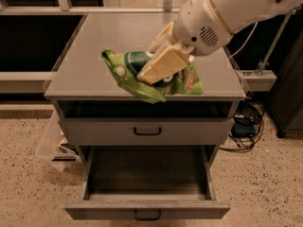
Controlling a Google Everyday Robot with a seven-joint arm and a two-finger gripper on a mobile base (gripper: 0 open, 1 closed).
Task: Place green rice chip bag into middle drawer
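Observation:
My gripper (158,66) is shut on the green rice chip bag (132,74), a crinkly bright green bag with a dark green round logo and orange patches. It holds the bag in the air over the front edge of the grey cabinet's top (94,46). One cream finger (163,65) lies across the bag's front. The middle drawer (147,210), the lowest one in view, stands pulled open below the bag, with a low front and a small black bar handle (147,215). Its inside looks empty.
A taller-fronted grey drawer (147,131) with a black handle sits shut above the open one. Black cables (246,119) lie on the speckled floor at the right. A pale plastic bin (57,145) stands left of the cabinet. Dark shelving runs behind.

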